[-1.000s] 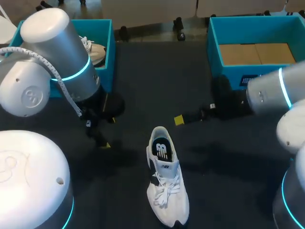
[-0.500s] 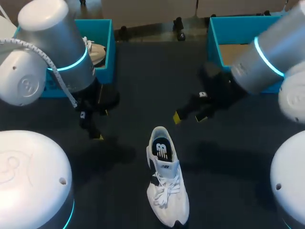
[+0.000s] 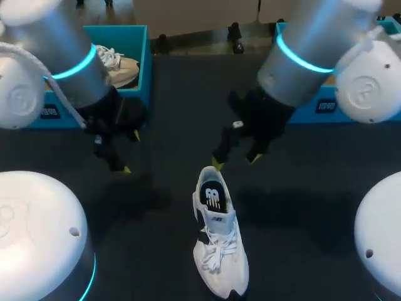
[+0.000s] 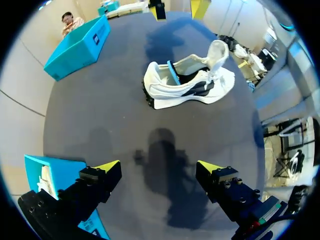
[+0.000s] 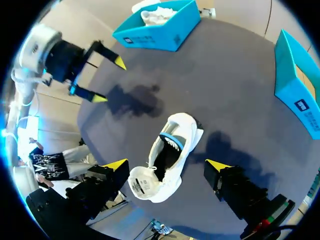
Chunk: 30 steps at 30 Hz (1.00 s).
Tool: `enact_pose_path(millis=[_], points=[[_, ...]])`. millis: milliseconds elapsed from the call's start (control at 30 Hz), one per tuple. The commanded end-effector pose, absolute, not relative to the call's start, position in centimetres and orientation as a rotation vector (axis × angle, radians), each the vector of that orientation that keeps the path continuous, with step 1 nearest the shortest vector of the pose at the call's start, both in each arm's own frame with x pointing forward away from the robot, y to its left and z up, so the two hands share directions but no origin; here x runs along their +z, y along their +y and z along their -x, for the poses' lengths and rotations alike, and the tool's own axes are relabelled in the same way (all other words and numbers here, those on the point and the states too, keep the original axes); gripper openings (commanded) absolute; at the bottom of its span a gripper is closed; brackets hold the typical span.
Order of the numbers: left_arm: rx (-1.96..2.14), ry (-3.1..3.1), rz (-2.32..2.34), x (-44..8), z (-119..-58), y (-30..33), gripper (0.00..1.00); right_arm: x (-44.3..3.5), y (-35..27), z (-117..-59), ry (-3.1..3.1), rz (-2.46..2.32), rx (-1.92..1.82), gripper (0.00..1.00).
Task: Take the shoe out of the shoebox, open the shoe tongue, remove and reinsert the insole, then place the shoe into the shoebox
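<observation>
A white sneaker (image 3: 218,241) stands upright in the middle of the dark table, heel to the far side, its tongue (image 4: 218,52) raised and its dark printed insole (image 3: 213,197) showing. My right gripper (image 3: 235,161) hovers open just above and behind the heel; in its wrist view the sneaker (image 5: 167,155) lies under the gap between the fingers of the right gripper (image 5: 166,165). My left gripper (image 3: 131,151) hangs open off to the shoe's left, near the left shoebox (image 3: 143,75). In its own view the left gripper (image 4: 159,167) holds nothing and the sneaker (image 4: 190,82) is well ahead.
The left teal shoebox (image 5: 157,27) holds another pale shoe (image 3: 119,66). A second teal shoebox (image 3: 326,105) stands at the back right, mostly hidden by my right arm, and shows as the right shoebox (image 5: 297,95). Bare table (image 3: 169,125) lies between the boxes.
My right arm has swung in from the right and now sits over the shoe's heel. My left arm has drawn back a little toward the left box. The shoe has not moved.
</observation>
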<state>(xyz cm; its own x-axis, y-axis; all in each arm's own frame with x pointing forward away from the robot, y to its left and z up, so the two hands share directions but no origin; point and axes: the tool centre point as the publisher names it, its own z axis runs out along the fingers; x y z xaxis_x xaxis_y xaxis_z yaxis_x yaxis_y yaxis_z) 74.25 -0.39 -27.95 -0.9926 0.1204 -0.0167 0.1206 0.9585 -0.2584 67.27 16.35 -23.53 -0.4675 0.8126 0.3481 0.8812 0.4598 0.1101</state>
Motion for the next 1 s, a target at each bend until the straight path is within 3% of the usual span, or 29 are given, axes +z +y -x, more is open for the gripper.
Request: enact_pose_path(millis=[33, 133, 200, 233, 300, 333, 433, 500, 567, 1000], points=[[-0.539, 3.095, -0.282, -26.4, -74.1, 2.1, 1.00, -24.7, 18.5, -66.8, -2.553, 1.563, -0.321, 1.00], [-0.585, 3.090, -0.371, -25.8, -74.5, 2.9, 1.00, -24.8, 19.5, -66.2, -2.575, 1.593, -0.330, 1.00], [-0.588, 3.086, -0.375, -25.5, -74.9, 3.3, 1.00, -25.1, 20.0, -66.0, -2.579, 1.607, -0.325, 0.63], [-0.588, 3.087, -0.394, -25.3, -75.1, 3.5, 1.00, -25.2, 20.2, -65.9, -2.583, 1.606, -0.334, 0.50], [-0.587, 3.087, -0.397, -25.1, -75.4, 3.8, 1.00, -25.6, 20.7, -65.7, -2.586, 1.628, -0.320, 0.45], [-0.580, 3.088, -0.402, -25.1, -75.5, 4.0, 1.00, -25.8, 20.9, -65.6, -2.596, 1.630, -0.333, 0.35], [-0.542, 3.070, -0.428, -24.7, -75.8, 4.4, 1.00, -26.3, 21.5, -65.2, -2.606, 1.667, -0.313, 0.20], [-0.504, 3.061, -0.424, -24.4, -76.3, 4.7, 1.00, -26.7, 21.8, -65.0, -2.600, 1.705, -0.251, 0.17], [-0.504, 3.061, -0.424, -24.4, -76.3, 4.7, 1.00, -26.9, 22.0, -64.9, -2.597, 1.728, -0.251, 0.02], [-0.504, 3.061, -0.424, -24.4, -76.3, 4.7, 1.00, -25.9, 20.6, -64.3, -2.546, 1.846, -0.274, 0.00]])
